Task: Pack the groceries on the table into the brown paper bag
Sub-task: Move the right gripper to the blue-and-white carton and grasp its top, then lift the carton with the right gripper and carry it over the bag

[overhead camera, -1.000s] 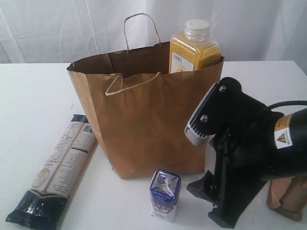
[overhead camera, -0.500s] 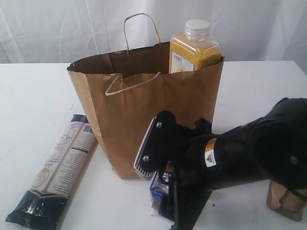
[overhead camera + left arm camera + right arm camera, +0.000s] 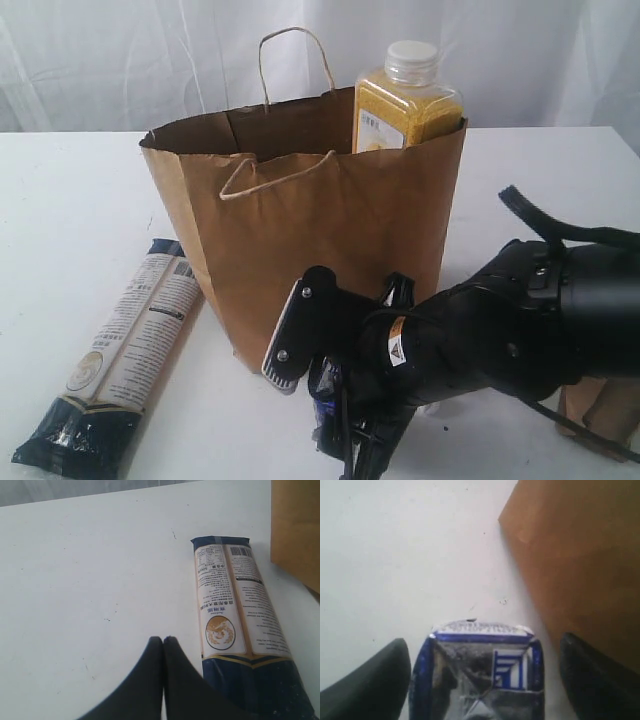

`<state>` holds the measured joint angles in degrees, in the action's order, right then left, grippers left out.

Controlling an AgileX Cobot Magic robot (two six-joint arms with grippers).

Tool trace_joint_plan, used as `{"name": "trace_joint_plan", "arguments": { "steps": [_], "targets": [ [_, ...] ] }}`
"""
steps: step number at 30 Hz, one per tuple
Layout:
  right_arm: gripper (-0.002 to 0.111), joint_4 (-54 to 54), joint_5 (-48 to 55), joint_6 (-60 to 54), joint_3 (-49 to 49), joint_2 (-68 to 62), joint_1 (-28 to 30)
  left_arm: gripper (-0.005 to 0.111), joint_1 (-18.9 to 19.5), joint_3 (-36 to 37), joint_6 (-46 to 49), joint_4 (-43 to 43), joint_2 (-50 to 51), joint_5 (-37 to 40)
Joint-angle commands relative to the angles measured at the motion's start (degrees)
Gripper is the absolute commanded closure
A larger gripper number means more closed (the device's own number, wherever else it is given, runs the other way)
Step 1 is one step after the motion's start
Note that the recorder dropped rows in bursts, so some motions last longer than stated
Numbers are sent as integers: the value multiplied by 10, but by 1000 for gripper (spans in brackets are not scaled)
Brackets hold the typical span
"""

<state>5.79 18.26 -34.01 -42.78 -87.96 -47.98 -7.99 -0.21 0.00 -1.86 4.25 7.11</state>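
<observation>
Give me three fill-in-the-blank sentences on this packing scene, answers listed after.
The yellow-grain bottle standing in the brown paper bag has a ____ cap.
The right gripper holds its jaws ____ on either side of the small blue-white carton.
The left gripper, near the long navy-cream packet, has its jaws ____.
Answers: white; open; shut.

the brown paper bag (image 3: 300, 250) is faced low and near by the exterior view. its lower-left long navy-cream packet (image 3: 120, 350) is shared with the downward left wrist view, the bag's wall with the close right wrist view.
</observation>
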Motion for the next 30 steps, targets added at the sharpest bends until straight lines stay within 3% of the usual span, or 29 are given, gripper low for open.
{"name": "trace_joint_plan", "arguments": {
  "steps": [1, 8, 14, 23, 30],
  "targets": [
    [51, -2, -1, -3, 2, -2, 0, 107, 1, 2, 0, -4, -3, 2],
    [107, 5, -1, 39, 0, 11, 0, 107, 1, 2, 0, -4, -3, 2],
    [108, 26, 12, 43, 0, 69, -31, 107, 1, 2, 0, -4, -3, 2],
    [108, 39, 85, 43, 0, 187, -158, 107, 1, 2, 0, -4, -3, 2],
    [108, 19, 80, 43, -45, 242, -238, 107, 1, 2, 0, -4, -3, 2]
  ]
}}
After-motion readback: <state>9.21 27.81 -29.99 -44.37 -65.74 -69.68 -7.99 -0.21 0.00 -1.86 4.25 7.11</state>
